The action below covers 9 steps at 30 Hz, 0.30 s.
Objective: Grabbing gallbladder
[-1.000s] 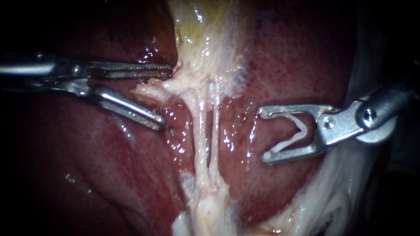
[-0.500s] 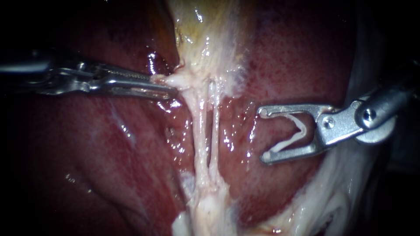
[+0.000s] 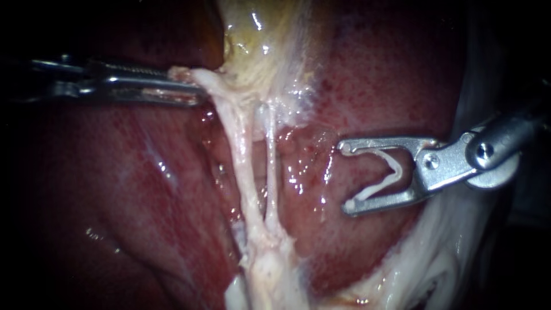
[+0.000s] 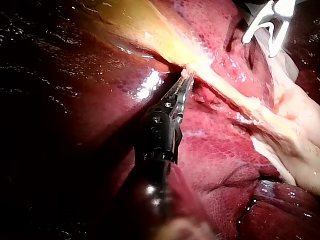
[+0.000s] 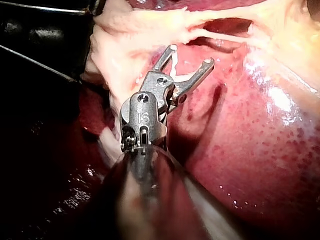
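The yellowish gallbladder [image 3: 258, 46] hangs from the top of the endoscope view over the red liver [image 3: 373, 86]. My left instrument [image 3: 192, 89] has its jaws shut on the pale tissue at the gallbladder's lower end [image 3: 198, 77]. Two thin tubes [image 3: 244, 155] stretch from there, slanting down to a pale stump. My right instrument [image 3: 347, 175] hovers to their right with its jaws wide apart. A white clip [image 3: 390, 172] sits between them, touching both. The left wrist view shows my left instrument [image 4: 186, 80] pinching that tissue beside the gallbladder [image 4: 150, 35]. The right wrist view shows my right instrument [image 5: 190, 55] and its clip [image 5: 173, 62].
Pale fatty tissue [image 3: 436, 252] runs along the lower right below my right instrument. The liver's dark lobe [image 3: 115, 218] fills the lower left. In the left wrist view my right instrument [image 4: 270, 25] shows far ahead, past the stretched tissue.
My left instrument's jaws went from open to shut on the tissue at the gallbladder's lower end. They then pulled it up and left, slanting the two tubes. My right instrument stayed still.
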{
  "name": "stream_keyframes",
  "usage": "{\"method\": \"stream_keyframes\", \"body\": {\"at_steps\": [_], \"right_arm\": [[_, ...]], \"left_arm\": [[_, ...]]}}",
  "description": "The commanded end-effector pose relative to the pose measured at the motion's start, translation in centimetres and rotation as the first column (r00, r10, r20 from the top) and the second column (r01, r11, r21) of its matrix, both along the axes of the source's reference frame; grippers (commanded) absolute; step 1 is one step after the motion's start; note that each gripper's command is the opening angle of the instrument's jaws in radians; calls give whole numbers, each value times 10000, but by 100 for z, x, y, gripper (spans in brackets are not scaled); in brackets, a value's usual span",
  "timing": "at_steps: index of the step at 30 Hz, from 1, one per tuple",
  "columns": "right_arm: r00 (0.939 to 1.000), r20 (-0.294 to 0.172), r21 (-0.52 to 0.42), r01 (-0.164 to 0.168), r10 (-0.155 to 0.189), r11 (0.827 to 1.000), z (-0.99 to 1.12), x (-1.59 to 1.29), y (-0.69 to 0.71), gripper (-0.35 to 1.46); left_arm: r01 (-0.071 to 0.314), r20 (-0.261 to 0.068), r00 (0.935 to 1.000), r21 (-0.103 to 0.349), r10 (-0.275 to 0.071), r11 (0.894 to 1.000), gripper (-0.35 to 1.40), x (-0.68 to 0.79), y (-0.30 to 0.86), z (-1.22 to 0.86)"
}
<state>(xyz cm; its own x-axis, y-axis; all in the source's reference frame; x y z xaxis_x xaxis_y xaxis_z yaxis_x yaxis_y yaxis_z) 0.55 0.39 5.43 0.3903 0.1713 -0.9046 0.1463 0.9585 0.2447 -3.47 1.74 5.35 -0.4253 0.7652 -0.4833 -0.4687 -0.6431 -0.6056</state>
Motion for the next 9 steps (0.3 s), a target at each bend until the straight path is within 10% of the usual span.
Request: {"method": "stream_keyframes", "body": {"at_steps": [1,9], "right_arm": [[10000,1,-1,-2,2,10000,0,0,0,50],[10000,1,-1,-3,3,10000,0,0,0,50]], "left_arm": [[60,-18,10000,-19,-60,10000,-35,0,0,0],[238,-138,9996,-27,-238,9997,-35,-1,-1,2]]}}
